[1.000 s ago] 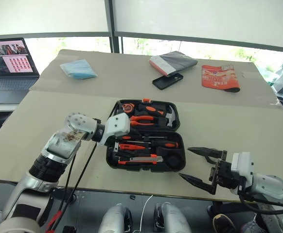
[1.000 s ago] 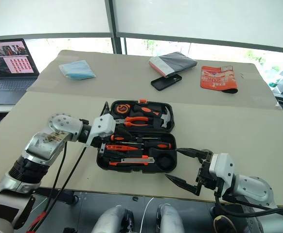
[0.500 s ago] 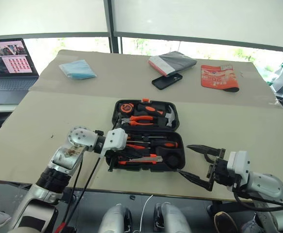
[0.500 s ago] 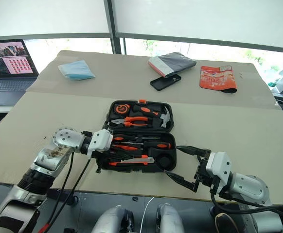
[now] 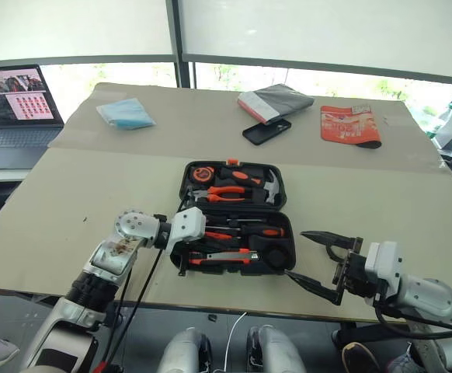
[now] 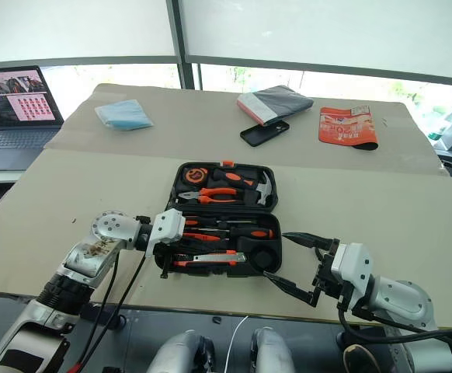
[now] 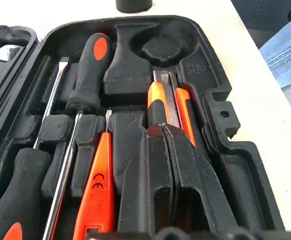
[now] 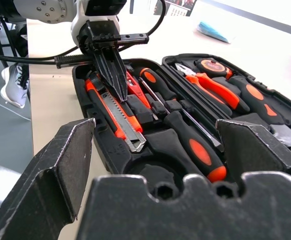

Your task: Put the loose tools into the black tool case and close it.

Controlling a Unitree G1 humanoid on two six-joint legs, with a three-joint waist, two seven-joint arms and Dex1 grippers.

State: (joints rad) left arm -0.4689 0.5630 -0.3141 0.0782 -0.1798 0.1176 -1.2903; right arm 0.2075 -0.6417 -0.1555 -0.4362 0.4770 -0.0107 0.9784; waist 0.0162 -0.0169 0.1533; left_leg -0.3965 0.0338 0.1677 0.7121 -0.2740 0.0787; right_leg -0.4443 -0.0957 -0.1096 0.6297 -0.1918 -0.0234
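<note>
The black tool case (image 5: pixel 238 221) lies open on the table (image 5: pixel 71 202). Left gripper (image 7: pixel 165 131), fingers pressed together, rests over the utility knife (image 7: pixel 166 102) inside; right gripper (image 5: pixel 313 260) gapes wide beside it.

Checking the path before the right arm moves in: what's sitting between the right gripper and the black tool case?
Nothing: in the left eye view, only a bare strip of table separates the open right gripper from the black tool case.
</note>
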